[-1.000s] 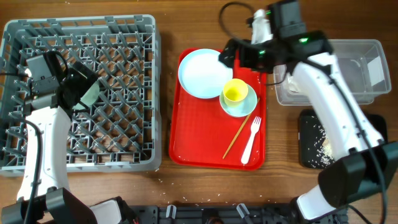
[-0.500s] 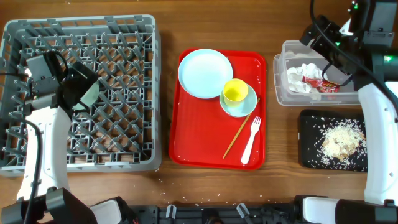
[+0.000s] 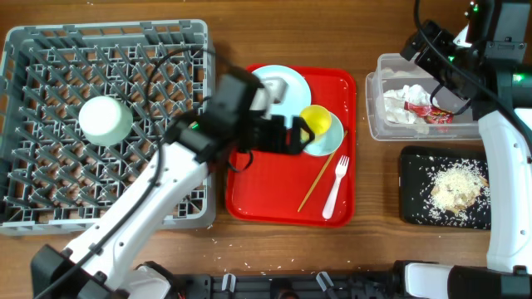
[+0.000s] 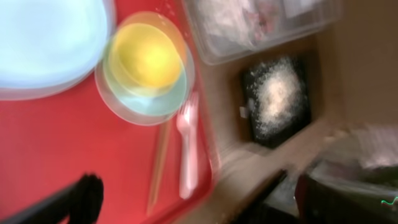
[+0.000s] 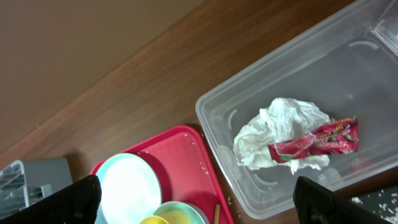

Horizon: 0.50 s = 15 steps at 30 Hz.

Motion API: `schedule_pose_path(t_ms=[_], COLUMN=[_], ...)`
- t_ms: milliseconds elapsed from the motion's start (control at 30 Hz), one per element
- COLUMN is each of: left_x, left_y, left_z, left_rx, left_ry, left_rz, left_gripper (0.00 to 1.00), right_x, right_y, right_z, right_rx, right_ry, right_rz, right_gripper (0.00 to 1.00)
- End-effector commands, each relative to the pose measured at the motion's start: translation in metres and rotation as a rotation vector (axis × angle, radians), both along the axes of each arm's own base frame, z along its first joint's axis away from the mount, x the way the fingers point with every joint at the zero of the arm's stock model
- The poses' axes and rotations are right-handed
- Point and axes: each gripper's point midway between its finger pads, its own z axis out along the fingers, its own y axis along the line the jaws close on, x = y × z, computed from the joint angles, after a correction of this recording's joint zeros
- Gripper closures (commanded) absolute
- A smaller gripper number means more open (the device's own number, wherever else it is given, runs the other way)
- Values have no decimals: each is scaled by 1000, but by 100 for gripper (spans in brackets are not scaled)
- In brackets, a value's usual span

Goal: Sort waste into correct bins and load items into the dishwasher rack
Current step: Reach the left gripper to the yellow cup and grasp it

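The mint-green bowl (image 3: 105,119) sits upside down in the grey dishwasher rack (image 3: 50,208). My left gripper (image 3: 298,135) is open and empty over the red tray, just left of the yellow cup (image 3: 316,121), which stands in the pale blue dish (image 3: 326,143). My arm partly hides the blue plate (image 3: 287,83). The chopsticks (image 3: 318,181) and white fork (image 3: 336,188) lie on the tray. The left wrist view is blurred and shows the cup (image 4: 144,59) and fork (image 4: 186,149) beyond my left gripper (image 4: 199,186). My right gripper (image 3: 426,51) is open and empty above the clear tub (image 3: 376,129), which holds the napkin (image 5: 280,134) and red wrapper (image 5: 314,142). The rice heap (image 3: 455,188) lies in the black tray (image 3: 411,212).
The red serving tray (image 3: 258,195) lies between the rack and the two bins. The right arm's white link runs down the far right side, past the black tray. Crumbs are scattered on the wooden table near the front edge.
My left arm let go of the mint-green bowl in the rack and swung right over the red tray. My right arm moved from over the tray to the far right, then held still.
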Motion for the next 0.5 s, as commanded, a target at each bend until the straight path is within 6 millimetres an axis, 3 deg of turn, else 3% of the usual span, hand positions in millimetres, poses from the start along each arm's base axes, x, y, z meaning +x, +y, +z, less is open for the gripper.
schedule_pose_path(t_ms=[0,167,233,300,333,467], left_x=[16,33,41,55,53,52], left_y=[-19,-74,-100,-108,-110,-117], left_z=[28,-4,-33,-77,-89,-117], left_rx=[242,337,371,453,459,475], left_ry=[-180,-319,-382,-373,-346,-319], left_rz=[-122,-313,-393,-384,-396,-419], left_gripper=[0,0,2,12,18,35], right_x=[3,3,3,3,3,3], right_y=[-3,-3,-3,-3,-3,-3], right_z=[2,2,2,2,2,2], right_rx=[-12,-12,-12,-12,-12,-12], right_ry=[-5,-5,-5,-5,-5,-3], right_rz=[-12,-12,-11,-11,-11,-11], right_gripper=[0,0,0,0,0,0])
